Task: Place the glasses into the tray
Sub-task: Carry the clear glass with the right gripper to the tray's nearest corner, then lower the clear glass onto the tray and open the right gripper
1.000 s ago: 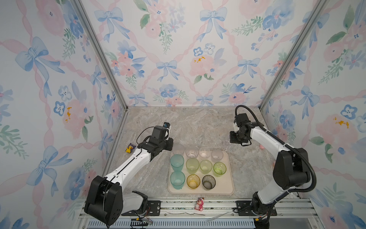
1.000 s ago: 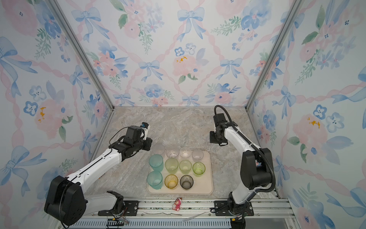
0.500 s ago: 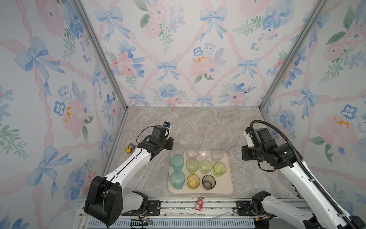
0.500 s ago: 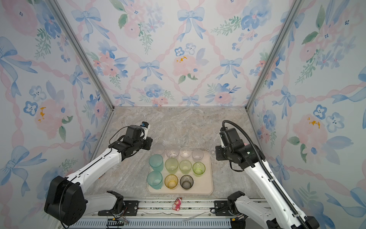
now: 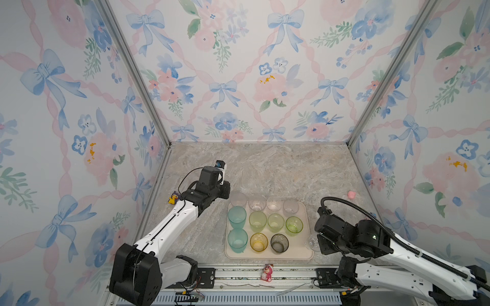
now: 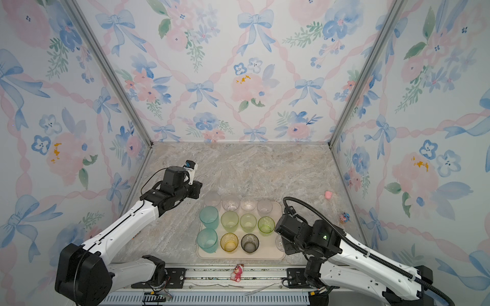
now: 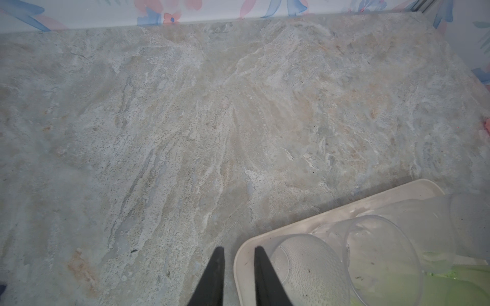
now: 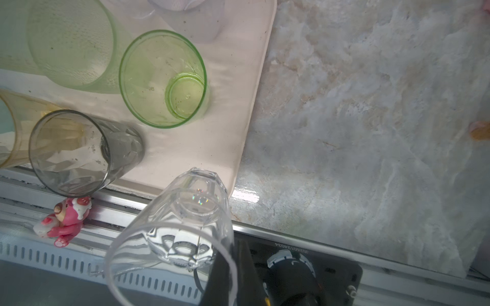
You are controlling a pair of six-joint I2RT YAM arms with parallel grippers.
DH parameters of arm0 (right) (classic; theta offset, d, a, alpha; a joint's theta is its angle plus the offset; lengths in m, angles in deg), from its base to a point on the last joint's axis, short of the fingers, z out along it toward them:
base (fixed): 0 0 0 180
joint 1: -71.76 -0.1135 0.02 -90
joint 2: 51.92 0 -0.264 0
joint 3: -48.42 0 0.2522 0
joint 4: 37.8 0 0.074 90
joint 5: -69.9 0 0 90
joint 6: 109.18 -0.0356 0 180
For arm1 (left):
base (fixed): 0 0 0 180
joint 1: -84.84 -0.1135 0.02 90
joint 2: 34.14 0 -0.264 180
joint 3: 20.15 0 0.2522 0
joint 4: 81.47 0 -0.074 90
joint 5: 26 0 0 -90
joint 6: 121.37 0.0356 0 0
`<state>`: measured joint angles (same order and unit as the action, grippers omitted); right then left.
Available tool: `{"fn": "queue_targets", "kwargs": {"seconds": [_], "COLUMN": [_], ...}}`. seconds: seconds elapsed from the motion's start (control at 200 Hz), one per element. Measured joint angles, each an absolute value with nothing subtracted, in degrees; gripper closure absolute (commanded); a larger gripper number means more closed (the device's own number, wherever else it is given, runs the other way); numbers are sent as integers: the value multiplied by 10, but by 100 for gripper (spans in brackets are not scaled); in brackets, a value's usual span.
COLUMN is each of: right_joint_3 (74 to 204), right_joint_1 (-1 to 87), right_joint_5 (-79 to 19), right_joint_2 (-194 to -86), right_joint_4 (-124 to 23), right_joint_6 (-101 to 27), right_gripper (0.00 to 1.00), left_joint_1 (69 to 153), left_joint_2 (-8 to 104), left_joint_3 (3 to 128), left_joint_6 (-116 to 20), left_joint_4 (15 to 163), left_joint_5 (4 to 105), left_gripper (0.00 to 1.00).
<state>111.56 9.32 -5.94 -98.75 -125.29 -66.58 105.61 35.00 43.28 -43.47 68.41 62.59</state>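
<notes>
The cream tray (image 5: 298, 253) lies near the table's front edge and holds two teal glasses (image 5: 236, 216), three pale green ones (image 5: 275, 222), a yellow one (image 5: 258, 241), a smoky grey one (image 5: 279, 243) and a back row of clear ones (image 5: 274, 204). My right gripper (image 5: 319, 242) hangs just off the tray's front right corner, shut on the rim of a tilted clear glass (image 8: 185, 212); the same glass (image 6: 279, 242) shows in both top views. My left gripper (image 7: 237, 275) is open and empty at the tray's back left corner (image 7: 245, 254), beside a frosted clear glass (image 7: 310, 270).
A pink figurine (image 5: 266, 273) stands on the metal rail in front of the tray. A yellow-and-purple duck toy (image 5: 173, 198) sits by the left wall. A small pink object (image 5: 351, 194) lies by the right wall, and another small toy (image 6: 344, 217) lies nearer the front.
My right arm has swung from the back right of the table forward to the tray's front right corner, gripper shut throughout. The left arm has risen slightly.
</notes>
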Motion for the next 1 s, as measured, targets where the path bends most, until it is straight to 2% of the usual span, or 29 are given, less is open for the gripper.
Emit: {"fn": "queue_targets", "kwargs": {"seconds": [0.475, 0.995], "right_joint_3": [1053, 1039], "right_joint_1": [79, 89], "right_joint_5": [-69, -95], "right_joint_2": [-1054, -1098], "right_joint_4": [-1140, -1103], "right_joint_6": [-704, -692], "right_gripper": [99, 99], "left_joint_1": [1054, 1047], "left_joint_2": [340, 340], "left_joint_3": [433, 432], "left_joint_6": [-437, -437], "left_joint_4": [684, 684], "left_joint_5": [625, 625], "left_gripper": [76, 76]}}
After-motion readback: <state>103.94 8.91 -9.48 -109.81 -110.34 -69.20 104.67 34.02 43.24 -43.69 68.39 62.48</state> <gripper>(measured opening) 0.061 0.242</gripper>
